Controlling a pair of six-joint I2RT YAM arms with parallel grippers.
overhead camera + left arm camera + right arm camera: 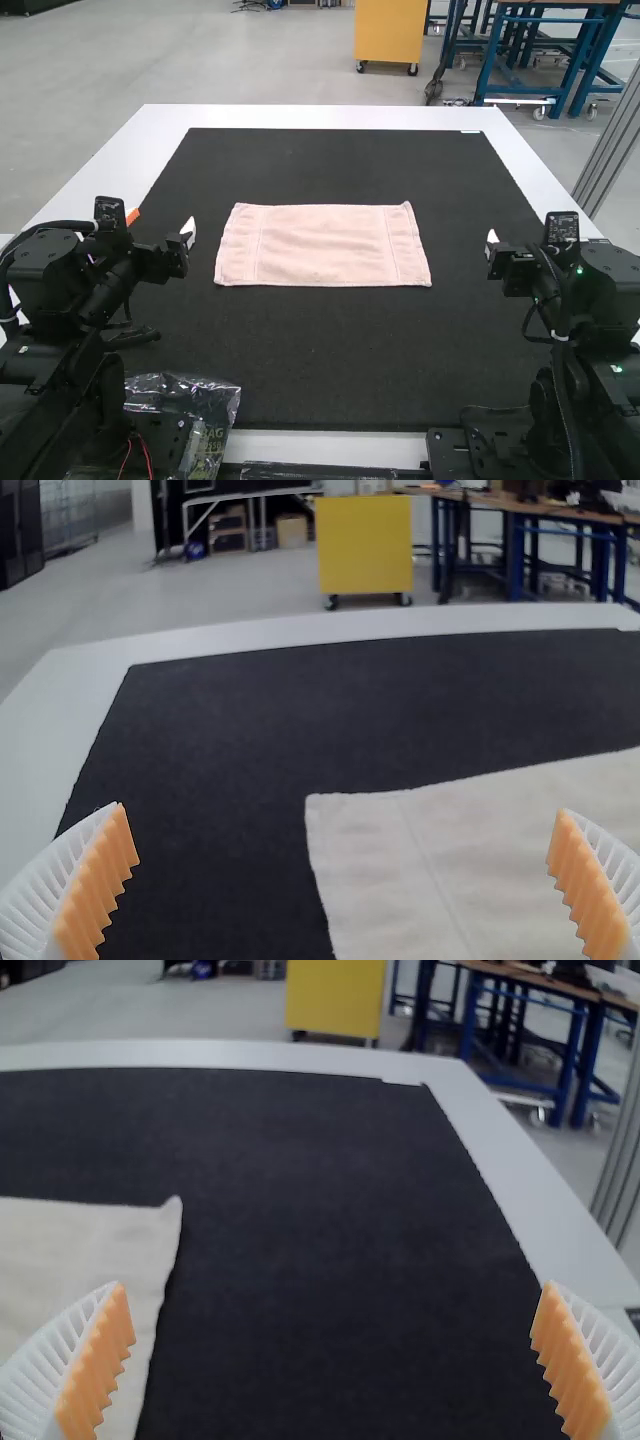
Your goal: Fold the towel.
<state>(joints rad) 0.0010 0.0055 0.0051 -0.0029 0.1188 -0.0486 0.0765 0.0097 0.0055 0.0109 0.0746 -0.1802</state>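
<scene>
The pale pink towel [322,245] lies flat and nearly smooth mid-mat on the black mat [330,350], a wide rectangle with a seam line near each short end, its far right corner peaked slightly. Left gripper [161,224] and right gripper [526,248] are both spread wide, holding nothing.

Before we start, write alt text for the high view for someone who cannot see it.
A pale pink towel lies flat across a black mat on a white table. The left arm and right arm stand apart from it; a crinkled plastic bag lies by the left arm.
</scene>
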